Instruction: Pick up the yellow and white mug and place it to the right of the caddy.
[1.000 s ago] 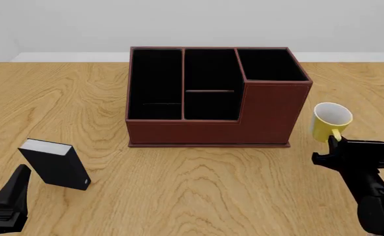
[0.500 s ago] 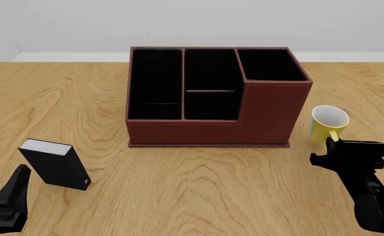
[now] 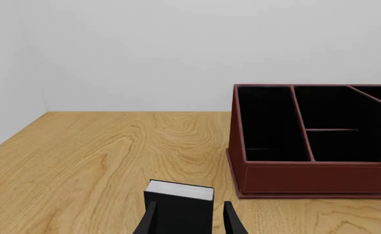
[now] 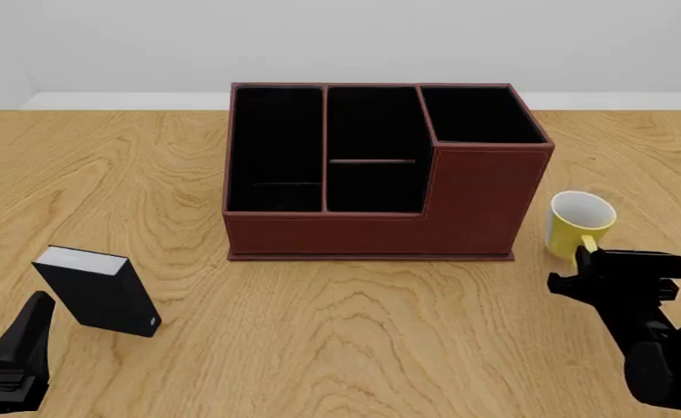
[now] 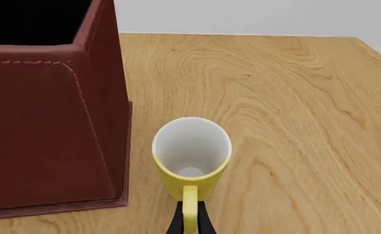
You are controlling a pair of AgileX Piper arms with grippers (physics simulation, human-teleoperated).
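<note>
The yellow and white mug (image 4: 581, 224) stands upright just right of the caddy (image 4: 468, 200), a small gap apart, at or just above the table. My right gripper (image 4: 589, 256) is shut on the mug's yellow handle from the near side. In the right wrist view the mug (image 5: 190, 157) shows its white inside, its handle is pinched in the right gripper (image 5: 189, 222), and the caddy (image 5: 41, 122) is beside it. My left gripper (image 4: 17, 348) is open and empty, low at the near left; in the left wrist view its fingers (image 3: 149, 223) stand apart.
A small black box with a white top (image 4: 97, 292) stands on the table just ahead of the left gripper and also shows in the left wrist view (image 3: 179, 207). The caddy also shows there (image 3: 307, 170). Bare wooden table (image 4: 353, 340) lies between the arms.
My right gripper has lowered the mug beside the caddy's right wall and drawn it slightly nearer. The left arm and the black box have not moved.
</note>
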